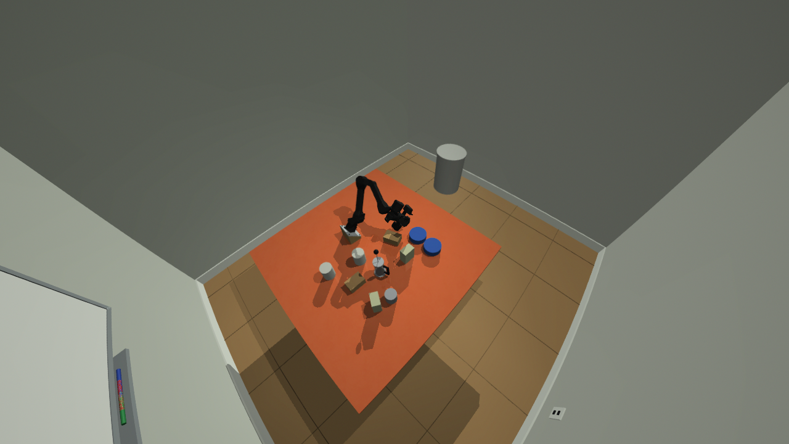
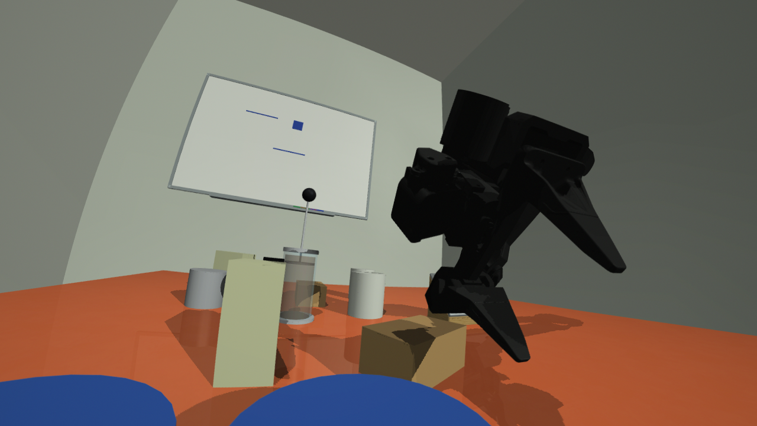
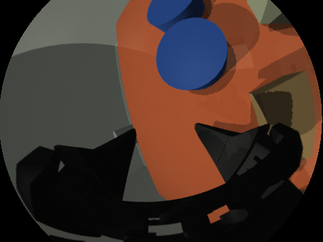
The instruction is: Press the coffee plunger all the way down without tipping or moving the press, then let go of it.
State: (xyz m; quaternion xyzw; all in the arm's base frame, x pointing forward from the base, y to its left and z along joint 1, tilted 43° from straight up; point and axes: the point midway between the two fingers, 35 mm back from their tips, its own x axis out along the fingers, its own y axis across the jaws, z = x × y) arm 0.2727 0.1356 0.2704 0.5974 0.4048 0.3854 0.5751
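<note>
The coffee press (image 1: 378, 268) (image 2: 299, 286) is a clear glass cylinder standing upright near the middle of the orange table top (image 1: 457, 275) (image 2: 106, 318). Its plunger rod is raised, with the black knob (image 1: 376, 251) (image 2: 308, 194) high above the lid. My gripper (image 1: 404, 215) (image 2: 570, 312) (image 3: 166, 129) is open and empty. It hangs low over the table by the cardboard box (image 1: 392, 237) (image 2: 413, 349), well away from the press and behind it as the top view sees it. The press does not show in the wrist view.
Two blue discs (image 1: 417, 234) (image 1: 431, 246) (image 3: 191, 54) (image 3: 174, 2) lie beside the gripper. A cream block (image 1: 407, 252) (image 2: 248, 323), grey cylinders (image 1: 357, 254) (image 1: 326, 270) (image 1: 390, 295), another box (image 1: 354, 282) and another cream block (image 1: 375, 301) ring the press. A tall grey cylinder (image 1: 449, 168) stands off the table.
</note>
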